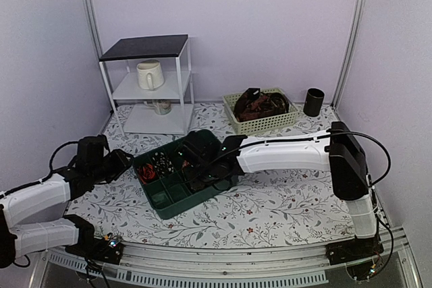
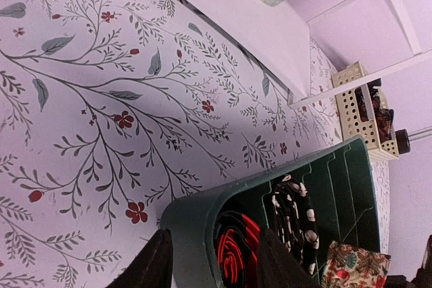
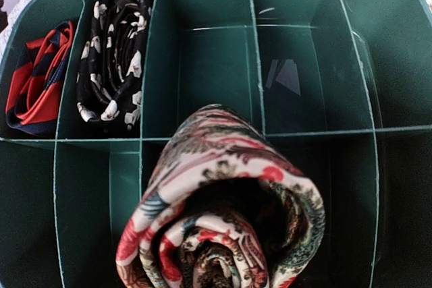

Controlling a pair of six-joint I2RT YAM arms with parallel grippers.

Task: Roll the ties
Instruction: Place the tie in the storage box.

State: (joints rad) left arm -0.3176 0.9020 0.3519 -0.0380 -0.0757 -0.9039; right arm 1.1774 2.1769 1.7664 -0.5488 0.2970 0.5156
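**Item 1. Green divided tray** (image 1: 169, 202): set at the middle of the floral tablecloth (image 1: 283, 200), between the two arms.

**Item 2. Rolled ties, three.**
- A red-and-navy striped roll (image 3: 37, 75) is lodged in the end compartment of the row far from the right wrist camera.
- A black roll with white flowers (image 3: 115, 59) is lodged in the compartment beside it.
- A paisley roll (image 3: 223, 207) is held above the dividers near the tray's middle.

**Item 3. Loose ties** (image 1: 260, 104): dark brown and maroon, heaped in a cream lattice basket (image 1: 266, 125) at the back of the table. A black cup (image 1: 313, 102) stands just beside the basket.

**Item 4. Right gripper** (image 1: 201, 166): reached across over the tray and clenched on the paisley roll. Its fingers are hidden behind the roll in the wrist view.

**Item 5. Left gripper** (image 2: 216, 264): jaws are parted and held just outside the tray's corner. Both of the fingers (image 2: 158, 264) are outside the wall. Nothing is grasped.

**Item 6. White shelf unit** (image 1: 145, 46): placed at the rear left, with a mug (image 1: 150, 74) on its middle shelf.
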